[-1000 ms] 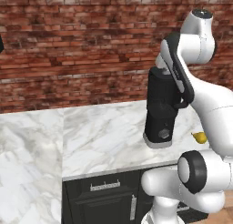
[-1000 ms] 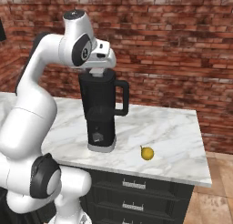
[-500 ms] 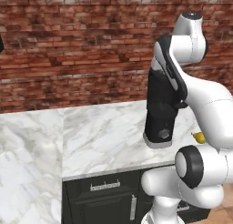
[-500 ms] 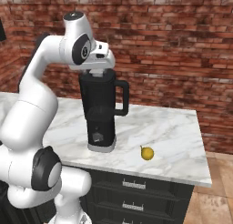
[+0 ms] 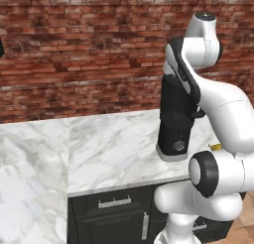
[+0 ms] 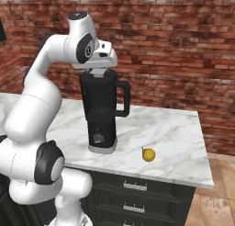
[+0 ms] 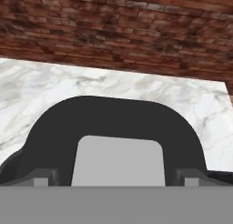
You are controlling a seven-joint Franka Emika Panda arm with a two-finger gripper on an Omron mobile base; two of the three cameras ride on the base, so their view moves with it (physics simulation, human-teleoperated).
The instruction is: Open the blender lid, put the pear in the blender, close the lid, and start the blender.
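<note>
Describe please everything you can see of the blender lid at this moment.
The blender lid is flat, black and rounded-square, with a light-grey square cap in its centre; it looks like smooth plastic. It sits closed and level on top of the blender, which stands upright on the marble counter. The pincer is right over it, one fingertip on each side of the cap. Whether they touch it I cannot tell.

The white arm rises from its base, bends over at a dark elbow joint and turns its hand straight down over the blender. The gripper (image 6: 98, 72) hangs low beneath the wrist. In the hand view its two dark fingertips (image 7: 42, 176) stand well apart, near the left and right edges.
</note>
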